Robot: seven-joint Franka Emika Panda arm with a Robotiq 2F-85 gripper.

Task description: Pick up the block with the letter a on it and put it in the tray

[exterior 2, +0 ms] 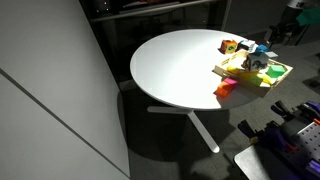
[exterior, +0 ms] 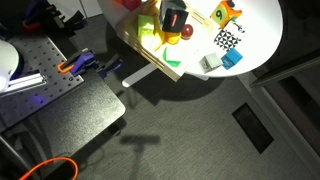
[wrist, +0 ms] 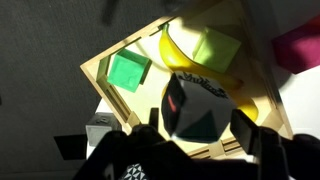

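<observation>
Dark floor (exterior: pixel 200 130) surrounds a round white counter (exterior 2: pixel 180 65), and everything of note sits near the counter's edge. Below the jaws is the block (wrist: pixel 200 112), dark with a red mark on one face; no letter can be read on it. The jaws are open, and it is loose below the fingers (wrist: pixel 248 132). The block is over the tray (wrist: pixel 97 88), inside the line of the rim. Whether it touches the tray's floor cannot be told.

Just under the jaws, a yellow curved piece (wrist: pixel 195 72) lies in the tray, partly hidden by the block. Past it, farther from the jaws, is a yellow-green block (wrist: pixel 215 45), also in the tray. Off to one side of the jaws, a green block (wrist: pixel 128 70) lies flat in a corner of the tray.

Outside the rim, a grey block (wrist: pixel 100 130) stands on the counter close to one finger. A magenta block (wrist: pixel 300 45) lies on the opposite side of the jaws. In an exterior view, a checkered block (exterior: pixel 228 40), a blue block (exterior: pixel 232 59) and an orange block (exterior: pixel 222 13) lie on the counter beside the tray, clear of the jaws.
</observation>
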